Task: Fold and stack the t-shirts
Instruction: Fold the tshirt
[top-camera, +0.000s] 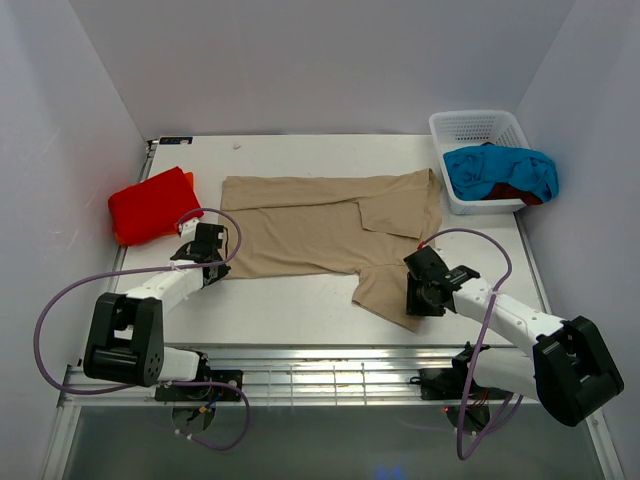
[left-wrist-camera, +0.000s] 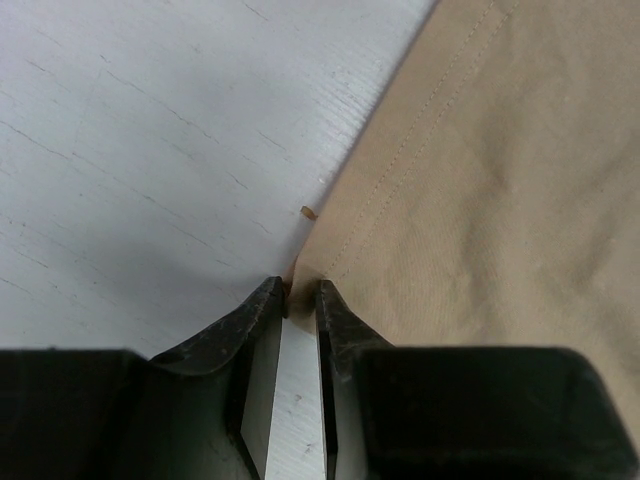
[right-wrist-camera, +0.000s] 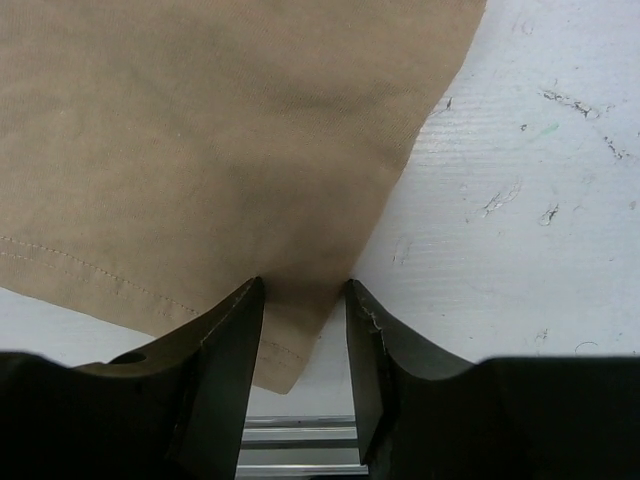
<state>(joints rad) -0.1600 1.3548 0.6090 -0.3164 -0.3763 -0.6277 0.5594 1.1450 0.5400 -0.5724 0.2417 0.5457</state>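
The tan t-shirt (top-camera: 320, 230) lies spread across the middle of the table. My left gripper (top-camera: 218, 262) is at its near left corner; in the left wrist view the gripper (left-wrist-camera: 300, 290) has that corner of tan cloth (left-wrist-camera: 500, 150) between its fingertips. My right gripper (top-camera: 416, 298) is over the shirt's near right flap. In the right wrist view it (right-wrist-camera: 303, 285) stands open astride a hemmed corner of the tan cloth (right-wrist-camera: 200, 130), with a gap beside the right finger. A folded bright red t-shirt (top-camera: 150, 205) rests at the far left.
A white basket (top-camera: 478, 118) at the back right holds a turquoise t-shirt (top-camera: 495, 170) over a dark red one (top-camera: 520, 193). White walls close in the table on three sides. The table's metal rail runs just below the right gripper.
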